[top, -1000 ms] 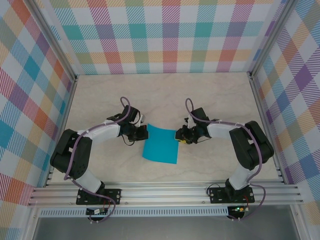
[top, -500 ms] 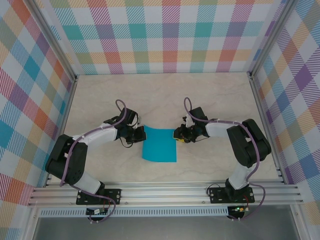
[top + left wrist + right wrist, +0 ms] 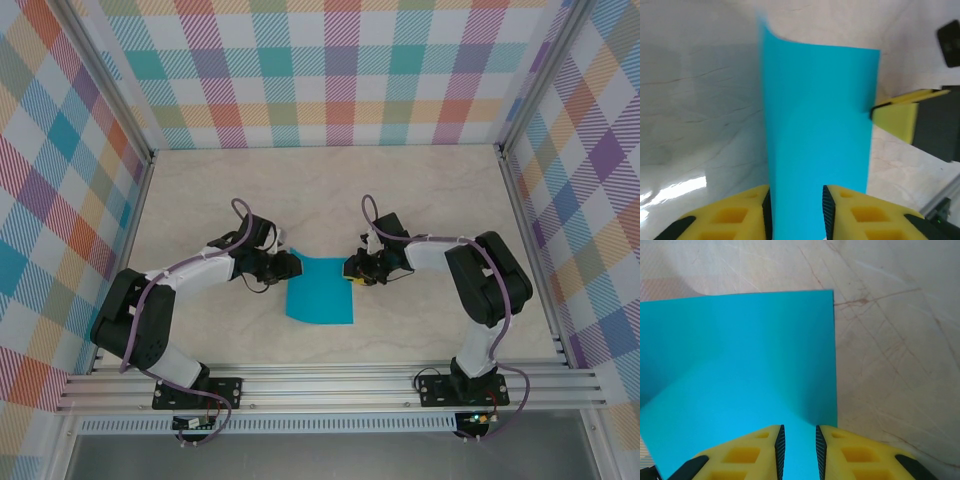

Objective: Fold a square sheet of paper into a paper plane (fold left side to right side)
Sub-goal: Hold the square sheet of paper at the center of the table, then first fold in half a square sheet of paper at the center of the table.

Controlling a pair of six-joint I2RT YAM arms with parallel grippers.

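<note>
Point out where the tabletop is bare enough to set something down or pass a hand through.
Free: the far table between the back wall and the sheet of paper; the near strip between the sheet and the rail. Crowded: mid-table, where the left gripper and right gripper flank the sheet.

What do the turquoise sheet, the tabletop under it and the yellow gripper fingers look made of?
Turquoise-blue square sheet: thin matte paper; a corner curls up, no glare. Pale veined tabletop: marble-look laminate or stone, faintly glossy, a soft reflection shows. Yellow right-gripper fingers: probably moulded plastic, matte, with hollow cells and dark ribbed inner faces.
</note>
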